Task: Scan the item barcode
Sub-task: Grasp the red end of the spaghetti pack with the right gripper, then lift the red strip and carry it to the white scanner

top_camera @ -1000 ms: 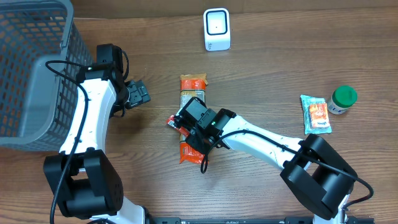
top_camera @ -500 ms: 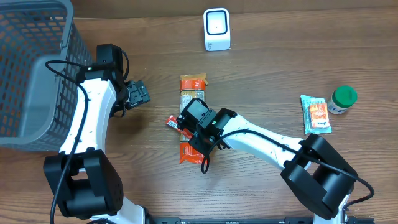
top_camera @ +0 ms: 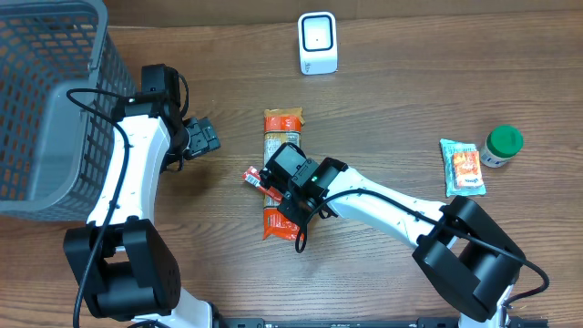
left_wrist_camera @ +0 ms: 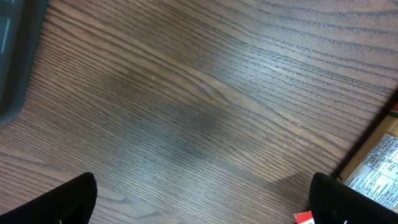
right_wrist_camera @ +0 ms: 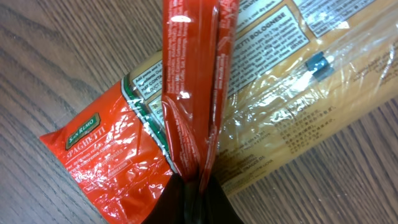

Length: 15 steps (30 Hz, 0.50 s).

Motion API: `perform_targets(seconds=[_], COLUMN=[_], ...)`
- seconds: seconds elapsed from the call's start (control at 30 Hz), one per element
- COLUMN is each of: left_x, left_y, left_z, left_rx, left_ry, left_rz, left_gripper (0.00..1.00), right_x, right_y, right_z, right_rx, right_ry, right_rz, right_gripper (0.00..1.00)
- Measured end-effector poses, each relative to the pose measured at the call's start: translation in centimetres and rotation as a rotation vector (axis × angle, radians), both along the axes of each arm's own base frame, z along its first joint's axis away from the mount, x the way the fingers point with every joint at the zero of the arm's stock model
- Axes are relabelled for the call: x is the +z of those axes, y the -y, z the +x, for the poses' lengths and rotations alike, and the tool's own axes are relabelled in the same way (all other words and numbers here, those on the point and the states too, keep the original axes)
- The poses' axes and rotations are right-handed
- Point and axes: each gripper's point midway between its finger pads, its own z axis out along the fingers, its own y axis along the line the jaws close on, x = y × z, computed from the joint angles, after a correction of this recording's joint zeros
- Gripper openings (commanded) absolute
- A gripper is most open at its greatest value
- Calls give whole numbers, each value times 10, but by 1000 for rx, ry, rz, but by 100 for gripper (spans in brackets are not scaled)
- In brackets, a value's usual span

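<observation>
Right gripper [right_wrist_camera: 198, 196] is pinching the slim red plastic packet [right_wrist_camera: 193, 81] mid-table, atop the clear spaghetti bag [right_wrist_camera: 298, 68]; lifting straight up is best, leaving the bag. Left gripper [top_camera: 202, 137] is gaping wide.

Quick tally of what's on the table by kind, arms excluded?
Baskets: 1, grey basket
Scanners: 1, white scanner
Packets: 3, spaghetti pack, red packet pinched in the right claw, orange sachet
Jars: 1, green-lidded jar
Total: 6
</observation>
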Motion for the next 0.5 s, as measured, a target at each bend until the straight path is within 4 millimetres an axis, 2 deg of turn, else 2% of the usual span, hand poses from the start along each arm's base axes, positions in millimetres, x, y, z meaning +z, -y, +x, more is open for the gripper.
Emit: perform_targets(seconds=[0.13,0.2,0.27,0.4,0.5], left_x=[0,0,0,0,0], left_y=[0,0,0,0,0], left_z=[0,0,0,0,0], left_rx=[0,0,0,0,0], left_ry=[0,0,0,0,0], left_rz=[0,0,0,0,0], left_gripper=[100,100,100,100,100], right_x=[6,18,36,89,116], right_y=[0,0,1,11,19], right_z=[1,3,8,23,29], right_rx=[-1,-5,-14,-59,-88], right_ry=[8,32,78,228,308], right_rz=[8,27,43,82,98], right_gripper=[4,4,4,4,4])
